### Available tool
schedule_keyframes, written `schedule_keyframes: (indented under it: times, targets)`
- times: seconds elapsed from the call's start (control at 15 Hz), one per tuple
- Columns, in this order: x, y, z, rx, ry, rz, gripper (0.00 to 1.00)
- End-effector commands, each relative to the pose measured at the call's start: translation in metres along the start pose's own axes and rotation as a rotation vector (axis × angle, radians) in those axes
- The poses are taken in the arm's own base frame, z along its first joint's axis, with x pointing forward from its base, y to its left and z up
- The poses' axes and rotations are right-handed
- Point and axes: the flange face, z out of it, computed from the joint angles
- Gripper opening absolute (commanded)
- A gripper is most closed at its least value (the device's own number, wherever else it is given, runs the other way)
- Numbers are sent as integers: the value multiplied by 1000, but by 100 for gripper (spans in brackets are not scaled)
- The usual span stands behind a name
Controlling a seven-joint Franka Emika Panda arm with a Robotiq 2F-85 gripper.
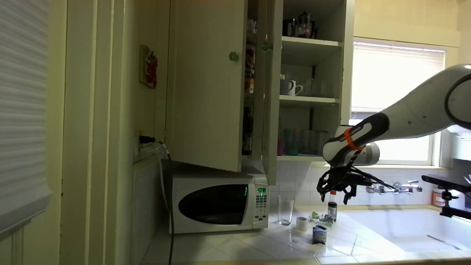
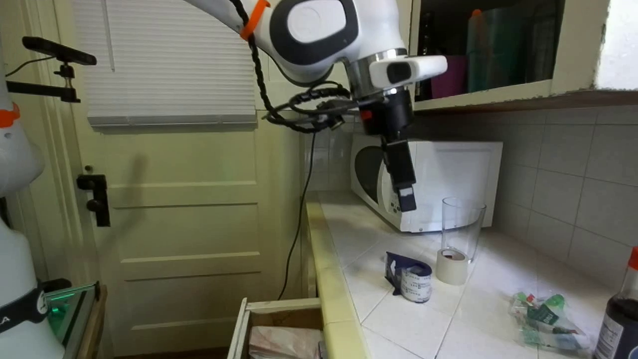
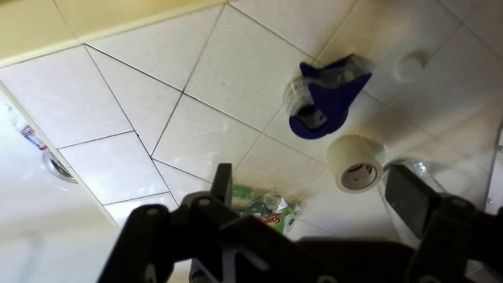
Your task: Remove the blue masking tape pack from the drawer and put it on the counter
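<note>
The blue masking tape pack, a roll in a dark blue holder, sits on the pale tiled counter (image 2: 344, 239). It shows in both exterior views (image 1: 319, 235) (image 2: 406, 276) and in the wrist view (image 3: 330, 98). The drawer (image 2: 285, 305) under the counter is pulled open and holds a pale pinkish packet. It is out of view elsewhere. My gripper (image 1: 335, 198) is open and empty above the counter, pointing down and apart from the pack. In the wrist view the open fingers (image 3: 314, 188) lie below the pack in the picture, with nothing between them.
A whitish tape roll (image 2: 451, 267) and a tall glass (image 2: 462, 227) stand beside the pack. A clear bag with green items (image 2: 547, 319) and a red-capped bottle (image 2: 620, 314) are near the wall. The microwave (image 1: 220, 206), open cupboard doors (image 1: 206, 84) and sink (image 1: 415, 228) border the counter.
</note>
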Motion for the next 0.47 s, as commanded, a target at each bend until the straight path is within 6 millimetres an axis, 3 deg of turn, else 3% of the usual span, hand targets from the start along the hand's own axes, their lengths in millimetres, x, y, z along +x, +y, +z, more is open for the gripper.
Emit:
schedule_keyframes:
  times: [0.0,0.27,0.33,0.4]
  targets:
    - [-59,29,-28,64,-118,-157,100]
    - [-88,78,-69,95,-100,-222,100]
    - [-63,57,-52,66,-125,-197,100]
    - [-69,69,-62,77,-108,-202,100]
